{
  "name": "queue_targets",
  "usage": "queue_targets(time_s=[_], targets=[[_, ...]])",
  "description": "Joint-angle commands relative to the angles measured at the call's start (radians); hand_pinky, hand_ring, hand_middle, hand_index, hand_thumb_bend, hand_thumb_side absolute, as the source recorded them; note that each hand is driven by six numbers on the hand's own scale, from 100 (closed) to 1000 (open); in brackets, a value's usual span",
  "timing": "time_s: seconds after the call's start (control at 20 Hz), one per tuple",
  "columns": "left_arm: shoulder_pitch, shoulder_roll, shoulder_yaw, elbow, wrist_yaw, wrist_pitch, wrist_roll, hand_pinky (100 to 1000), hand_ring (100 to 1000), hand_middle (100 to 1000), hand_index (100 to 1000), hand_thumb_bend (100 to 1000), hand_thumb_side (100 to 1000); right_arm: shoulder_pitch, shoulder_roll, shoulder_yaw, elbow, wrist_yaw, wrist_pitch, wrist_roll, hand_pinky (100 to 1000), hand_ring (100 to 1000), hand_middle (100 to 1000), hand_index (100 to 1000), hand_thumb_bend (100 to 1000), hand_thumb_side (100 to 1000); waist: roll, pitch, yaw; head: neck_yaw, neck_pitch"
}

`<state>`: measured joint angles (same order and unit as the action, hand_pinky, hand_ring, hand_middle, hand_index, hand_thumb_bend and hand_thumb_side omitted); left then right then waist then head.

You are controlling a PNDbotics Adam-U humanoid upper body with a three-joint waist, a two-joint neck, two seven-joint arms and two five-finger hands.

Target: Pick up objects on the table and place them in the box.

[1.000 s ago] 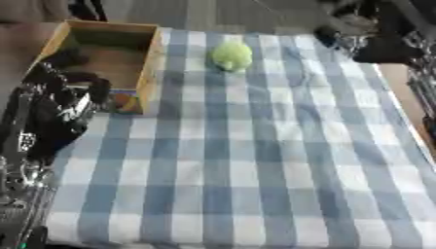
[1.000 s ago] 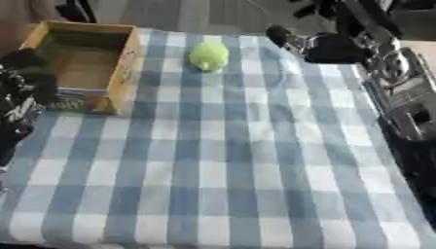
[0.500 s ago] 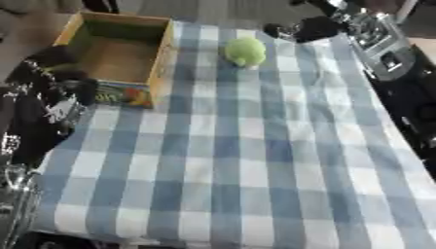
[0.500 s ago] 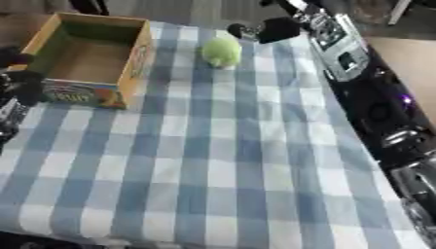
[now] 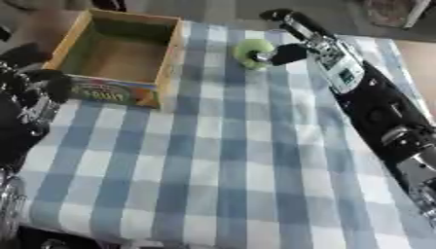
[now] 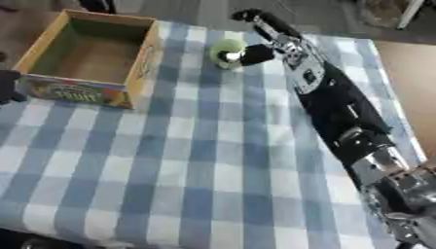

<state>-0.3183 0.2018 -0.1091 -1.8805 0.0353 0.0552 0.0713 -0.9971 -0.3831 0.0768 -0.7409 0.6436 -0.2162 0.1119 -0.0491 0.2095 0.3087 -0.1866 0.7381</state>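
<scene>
Left hand [image 5: 34, 90], black, sits just left of the open cardboard box [image 5: 122, 56], fingers curled on nothing; pale green round object [image 5: 252, 51] lies right of the box on the blue-and-white checked cloth [image 5: 230, 165]; right hand [image 6: 255, 46] touches it, thumb against its side, fingers extended beyond.

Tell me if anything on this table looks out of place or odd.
Nothing stands out. The box sits upright and looks empty, the green object lies on the cloth beside the right hand, and the cloth lies flat. The left hand waits near the box.
</scene>
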Motion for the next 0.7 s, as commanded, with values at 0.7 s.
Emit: queue_targets(time_s=[0.7], targets=[[-0.026, 0.011, -0.001, -0.023, 0.004, 0.002, -0.010, 533, 684, 724, 825, 602, 400, -0.019, 0.001, -0.039, 0.133, 0.115, 0.076, -0.052, 826, 876, 835, 916, 516, 419, 0.004, -0.007, 0.070, -0.023, -0.030]])
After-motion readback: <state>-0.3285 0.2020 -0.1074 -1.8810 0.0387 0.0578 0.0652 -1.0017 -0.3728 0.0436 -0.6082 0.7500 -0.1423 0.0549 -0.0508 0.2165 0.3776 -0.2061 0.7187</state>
